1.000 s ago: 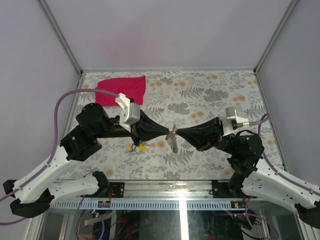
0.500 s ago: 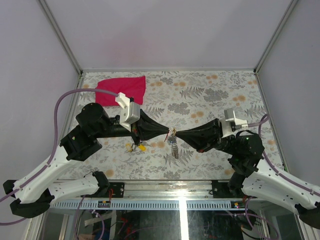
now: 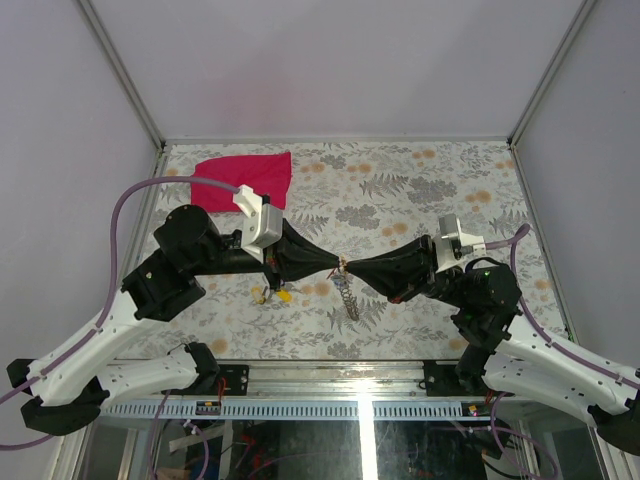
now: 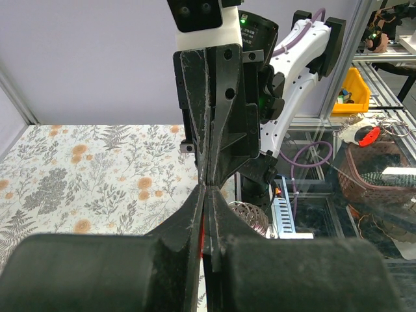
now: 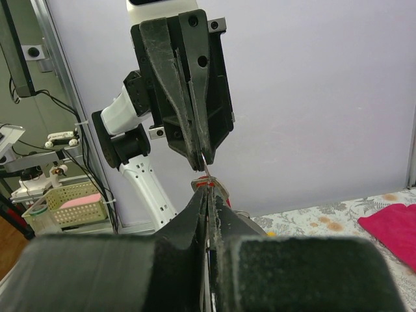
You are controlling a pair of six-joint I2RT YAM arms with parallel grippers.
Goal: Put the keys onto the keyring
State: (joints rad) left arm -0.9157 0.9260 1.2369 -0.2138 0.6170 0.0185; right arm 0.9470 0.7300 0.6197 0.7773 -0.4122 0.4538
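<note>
Left gripper [image 3: 335, 264]: jaws fully closed, pinching red-headed key [image 4: 201, 229] | Right gripper [image 3: 352, 267]: jaws fully closed, apparently nipping keyring [image 3: 348, 296], which dangles below the tips | Tips meet nose to nose, presumably to thread key onto ring | Remaining keys [image 3: 273, 294]: beneath left jaws | No legible lettering

All three views checked: no legible text, label, brand name, number or sign on anything in view.
</note>
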